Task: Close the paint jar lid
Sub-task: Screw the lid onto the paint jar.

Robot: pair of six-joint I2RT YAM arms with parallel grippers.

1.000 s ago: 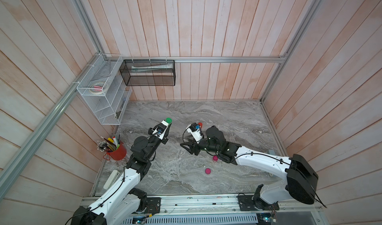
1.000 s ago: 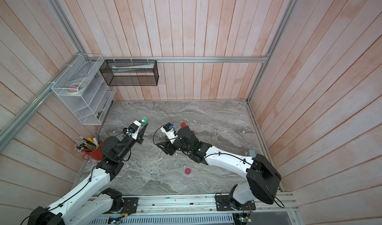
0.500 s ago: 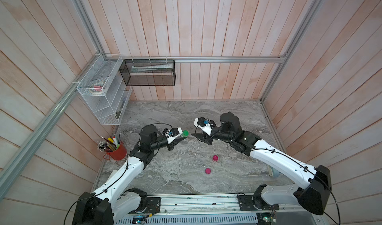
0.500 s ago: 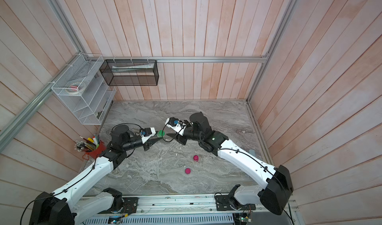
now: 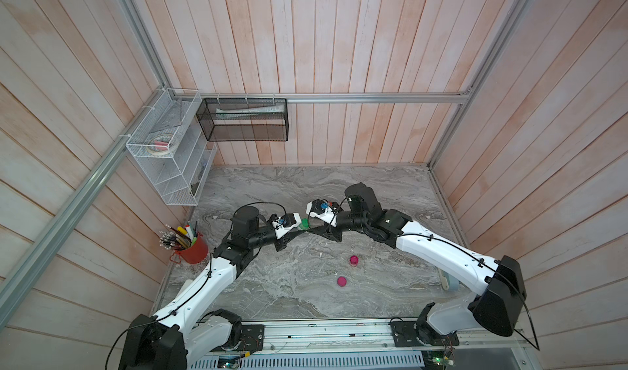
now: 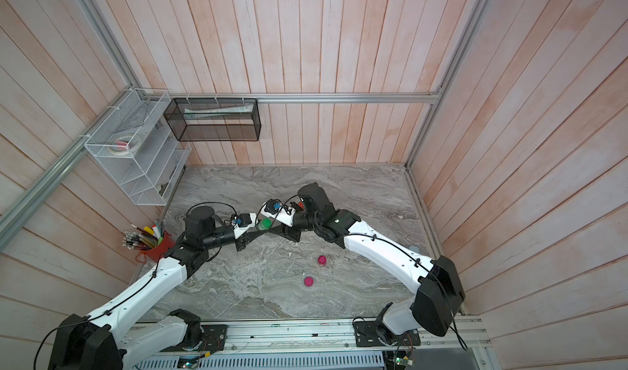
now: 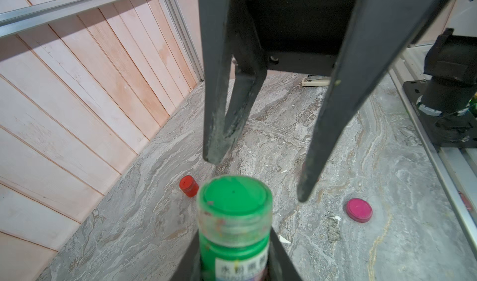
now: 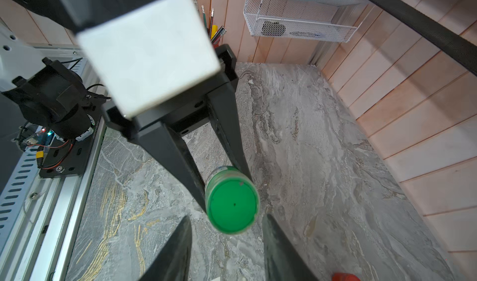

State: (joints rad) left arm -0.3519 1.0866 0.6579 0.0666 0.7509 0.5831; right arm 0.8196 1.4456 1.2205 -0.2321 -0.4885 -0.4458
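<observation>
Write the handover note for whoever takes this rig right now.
Left gripper: shut on the green paint jar, held tilted off the table, lid end toward the right arm.
Right gripper: open, fingers on either side just ahead of the green lid, not touching it.
Done: jar lifted and presented. The lid sits on the mouth; how tight it is cannot be told.
Left: probably close the right gripper on the lid and twist it tight.
Aside: pink lid and red jar rest on the table.
</observation>
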